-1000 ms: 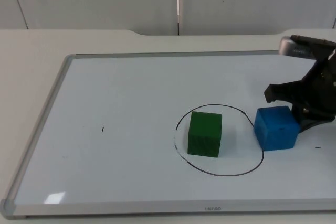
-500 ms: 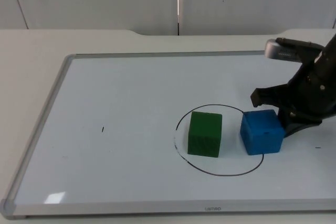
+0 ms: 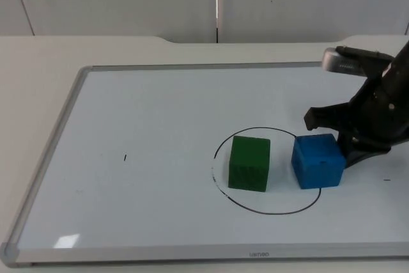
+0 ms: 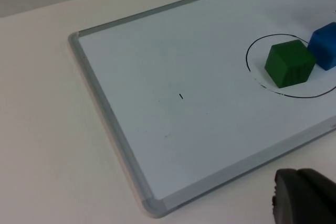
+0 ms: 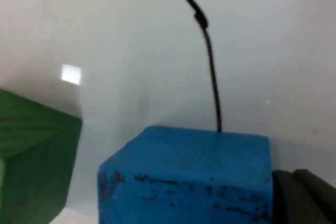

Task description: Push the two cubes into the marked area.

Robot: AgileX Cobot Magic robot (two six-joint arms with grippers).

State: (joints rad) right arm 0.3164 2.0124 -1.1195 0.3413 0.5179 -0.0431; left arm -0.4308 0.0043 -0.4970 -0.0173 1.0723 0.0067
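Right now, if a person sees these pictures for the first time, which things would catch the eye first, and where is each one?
The eye goes first to the green cube, standing inside the black drawn circle on the whiteboard. Next comes the blue cube beside it, sitting across the circle's line on the side of the right arm. The right gripper is directly behind the blue cube, at its far side from the green one.

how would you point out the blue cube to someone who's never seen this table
Find the metal-framed whiteboard lying flat, then its black drawn circle. Of two cubes there, the blue cube sits at the circle's right edge beside the right gripper; its neighbour, the green cube, sits further left.
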